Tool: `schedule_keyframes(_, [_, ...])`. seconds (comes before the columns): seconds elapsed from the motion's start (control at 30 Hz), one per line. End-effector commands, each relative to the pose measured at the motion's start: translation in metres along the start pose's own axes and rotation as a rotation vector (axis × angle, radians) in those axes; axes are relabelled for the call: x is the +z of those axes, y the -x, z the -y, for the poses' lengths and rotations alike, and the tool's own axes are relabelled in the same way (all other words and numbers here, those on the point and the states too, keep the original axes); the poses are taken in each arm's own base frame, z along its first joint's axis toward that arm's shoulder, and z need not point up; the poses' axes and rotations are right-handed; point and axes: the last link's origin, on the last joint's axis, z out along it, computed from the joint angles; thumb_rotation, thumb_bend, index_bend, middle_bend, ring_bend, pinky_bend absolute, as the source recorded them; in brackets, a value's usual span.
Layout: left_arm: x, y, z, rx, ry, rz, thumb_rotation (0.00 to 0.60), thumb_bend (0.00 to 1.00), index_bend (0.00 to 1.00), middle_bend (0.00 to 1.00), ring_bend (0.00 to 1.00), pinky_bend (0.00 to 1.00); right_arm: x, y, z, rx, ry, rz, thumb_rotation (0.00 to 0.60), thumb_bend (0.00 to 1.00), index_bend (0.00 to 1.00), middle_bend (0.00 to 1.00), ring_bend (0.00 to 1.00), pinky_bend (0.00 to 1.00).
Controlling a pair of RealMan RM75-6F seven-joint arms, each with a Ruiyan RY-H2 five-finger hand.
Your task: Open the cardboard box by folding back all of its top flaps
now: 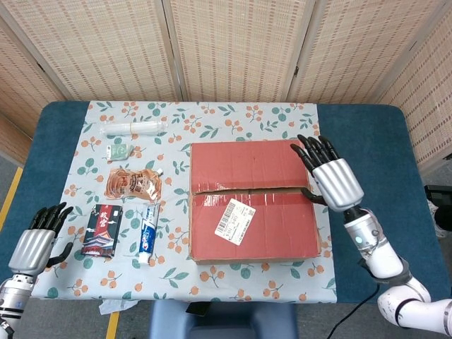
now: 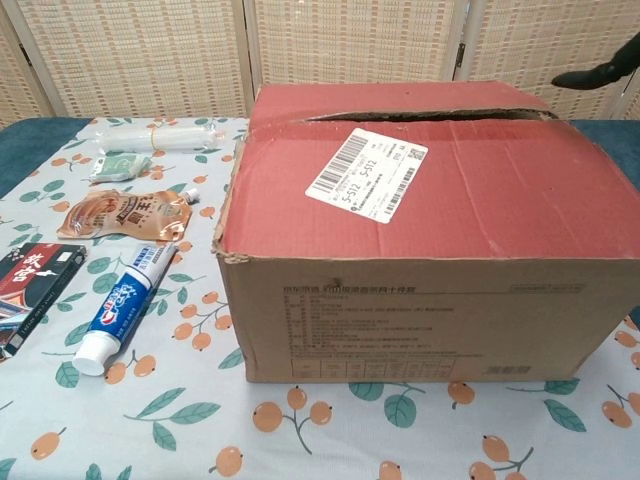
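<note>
The cardboard box (image 1: 252, 201) stands on the table with its two red top flaps folded down, a narrow seam (image 1: 251, 190) between them and a white shipping label (image 1: 234, 220) on the near flap. In the chest view the box (image 2: 420, 230) fills the middle, its seam slightly gaping. My right hand (image 1: 329, 177) hovers open over the box's right edge, fingers spread, holding nothing; a dark fingertip (image 2: 598, 75) shows at the chest view's top right. My left hand (image 1: 35, 244) stays open, low at the table's front left, away from the box.
Left of the box lie a toothpaste tube (image 1: 147, 233), a black-and-red packet (image 1: 102, 230), an orange pouch (image 1: 133, 183), a small green packet (image 1: 119, 150) and a clear plastic roll (image 1: 134, 128). A floral cloth (image 1: 212, 116) covers the blue table; woven screens stand behind.
</note>
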Motion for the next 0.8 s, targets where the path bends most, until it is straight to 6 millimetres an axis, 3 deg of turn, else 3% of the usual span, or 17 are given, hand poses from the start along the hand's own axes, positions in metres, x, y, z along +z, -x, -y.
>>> schedule_keyframes(0.03, [-0.001,-0.002,0.003,-0.001,-0.005,-0.008,0.6,0.47,0.06,0.06,0.02,0.0,0.005,0.006,0.007,0.008,-0.01,0.021,0.6,0.3,0.05,0.0,0.0,0.0])
schedule_keyframes(0.3, [-0.004,-0.003,0.005,-0.009,-0.014,-0.008,0.6,0.47,0.06,0.06,0.02,0.0,0.005,0.025,0.008,-0.015,-0.007,0.06,0.6,0.3,0.05,0.0,0.0,0.0])
schedule_keyframes(0.8, [0.005,-0.005,0.007,-0.011,-0.017,-0.026,0.6,0.47,0.06,0.06,0.01,0.0,0.04,0.044,0.001,-0.006,-0.006,0.089,0.6,0.3,0.05,0.0,0.0,0.0])
